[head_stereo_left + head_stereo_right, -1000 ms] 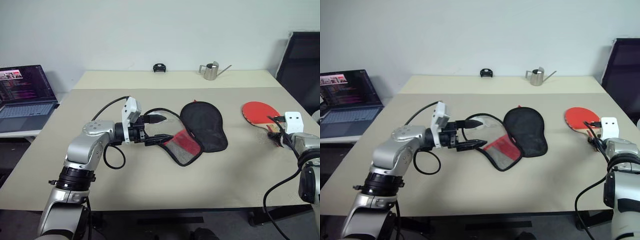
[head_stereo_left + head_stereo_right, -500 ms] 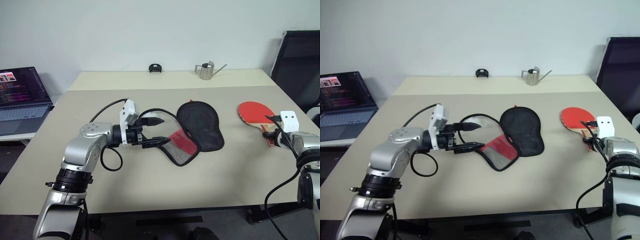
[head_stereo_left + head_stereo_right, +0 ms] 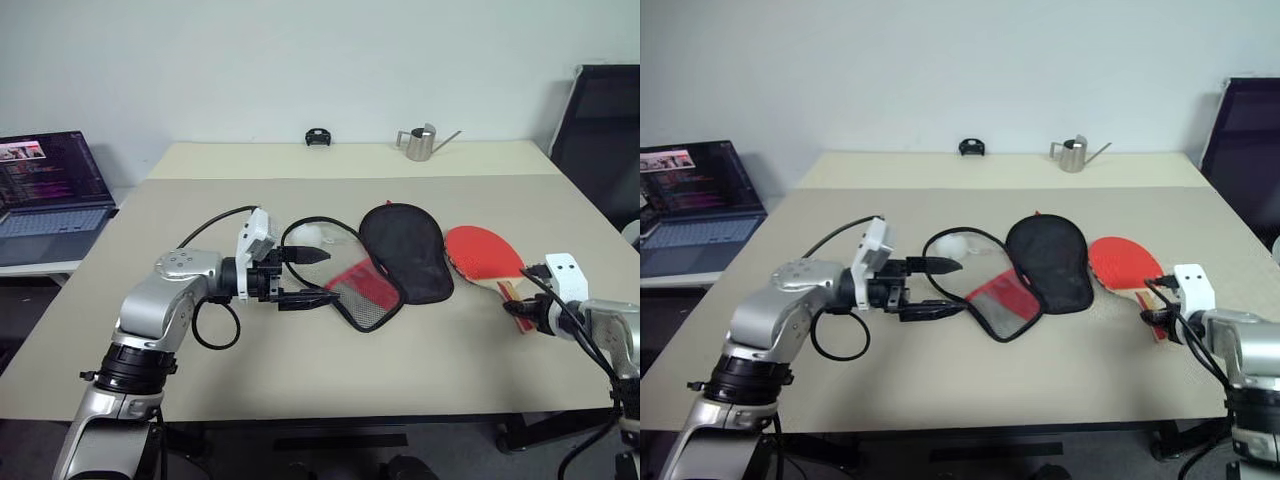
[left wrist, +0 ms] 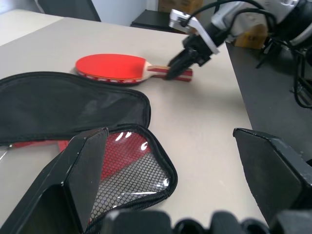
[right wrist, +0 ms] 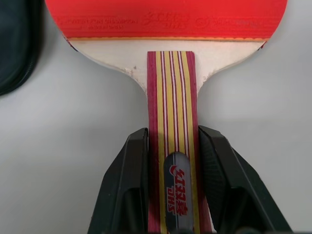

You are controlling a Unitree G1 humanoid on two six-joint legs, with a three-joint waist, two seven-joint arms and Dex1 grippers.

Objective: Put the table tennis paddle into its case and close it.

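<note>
The table tennis paddle [image 3: 482, 250] lies flat on the table, red face up, its rim close beside the case's black flap [image 3: 405, 250]. My right gripper [image 5: 173, 134] is shut on the paddle's striped wooden handle [image 5: 170, 92], one finger on each side. The case lies open, with its red and mesh half [image 3: 366, 292] turned toward my left gripper [image 3: 322, 275]. That gripper stands open and level, pointing at the case. In the left wrist view the mesh corner [image 4: 127, 168] sits between its spread fingers, and whether they touch it is unclear.
An open laptop [image 3: 50, 180] stands off the table's left side. A metal watering can [image 3: 424, 142] and a small black object [image 3: 318, 135] sit at the far edge. A black chair [image 3: 602, 120] is at the right. A cable loops above the left gripper.
My right gripper has drawn the paddle left and nearer, from the right edge to beside the case's black flap. The left gripper has stayed open at the case.
</note>
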